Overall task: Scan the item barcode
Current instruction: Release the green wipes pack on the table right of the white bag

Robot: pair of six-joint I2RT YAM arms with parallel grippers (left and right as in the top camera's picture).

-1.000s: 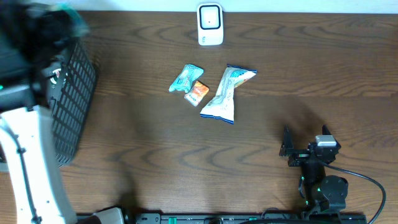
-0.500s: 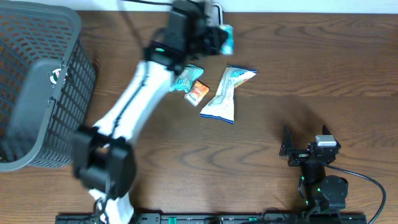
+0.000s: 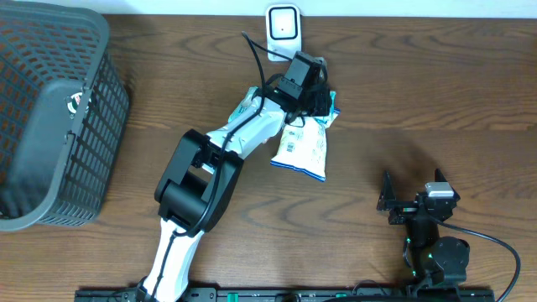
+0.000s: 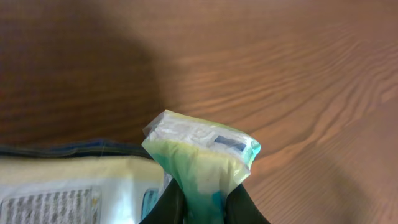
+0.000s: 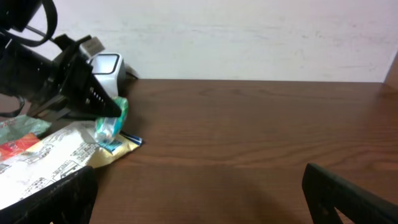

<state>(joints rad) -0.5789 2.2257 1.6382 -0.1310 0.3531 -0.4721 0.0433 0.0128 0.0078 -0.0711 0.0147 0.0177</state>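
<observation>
While the grey mesh basket [image 3: 50, 109] stands at the far left of the tabletop [image 3: 436, 92], the left arm reaches across the middle. Its left fingers [image 4: 163, 208] are clamped together on a small green-and-white packet [image 4: 199, 146]. They hold it over the upper end of a larger white packet [image 3: 304, 149], near the white scanner [image 3: 284, 32] at the far edge. At the near right, the right fingers [image 5: 348, 199] stand wide apart, holding nothing.
</observation>
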